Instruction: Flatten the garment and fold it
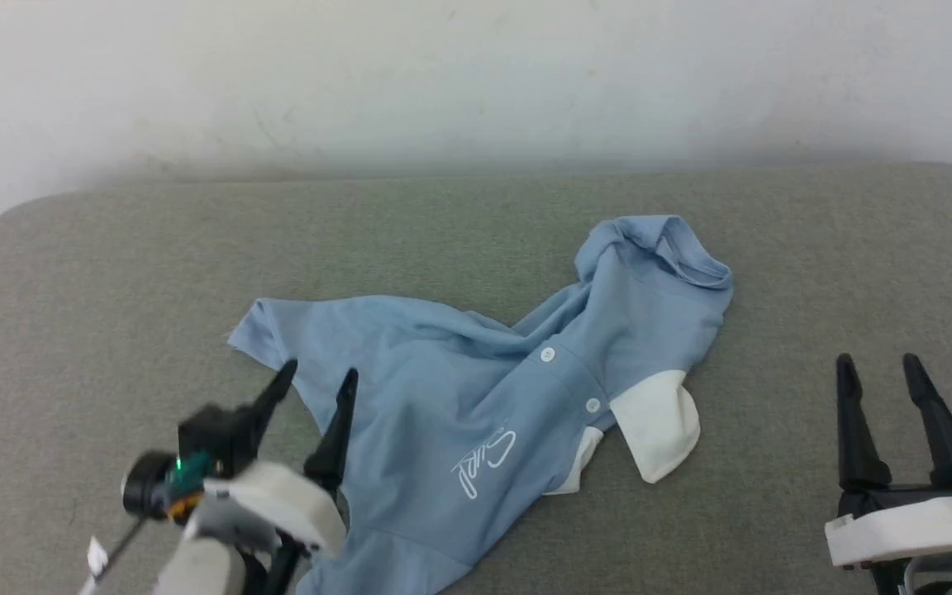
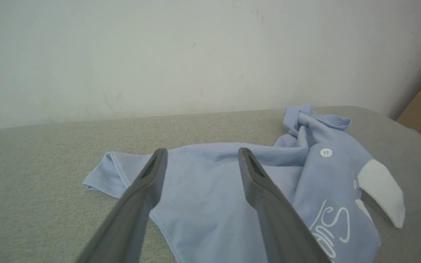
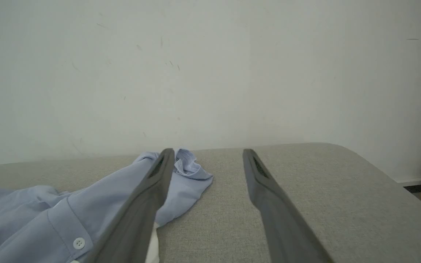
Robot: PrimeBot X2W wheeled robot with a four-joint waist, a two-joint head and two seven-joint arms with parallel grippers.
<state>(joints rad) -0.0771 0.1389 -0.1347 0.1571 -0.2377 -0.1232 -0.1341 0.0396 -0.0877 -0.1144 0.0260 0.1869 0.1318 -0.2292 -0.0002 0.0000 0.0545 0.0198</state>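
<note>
Item 1, polo shirt (image 1: pixel 459 397): light blue knit. We record it lying crumpled and unfolded on the grey fabric-covered table (image 1: pixel 112 273), front side up. Its white collar (image 1: pixel 659 421) flops outward on the side facing the right claw. Two small white buttons (image 1: pixel 548 354) sit on the placket just beside the collar, and a white script logo (image 1: pixel 484 463) crosses the chest. A corner of the bottom hem lies spread at the shirt's left end. The shirt's far end is bunched into a raised heap.

Item 2, left claw (image 1: pixel 321 368): we note two dark fingers spread apart, pinching nothing, poised over the shirt's left edge just beside the hem corner. The tips do not touch the fabric.

Item 3, right claw (image 1: pixel 877 359): we note its fingers spread and empty, over bare table to the right of the shirt and well apart from the collar.

Item 4, wall (image 1: pixel 476 74): pale and lightly scuffed, rising behind the shirt past the table's far edge.
</note>
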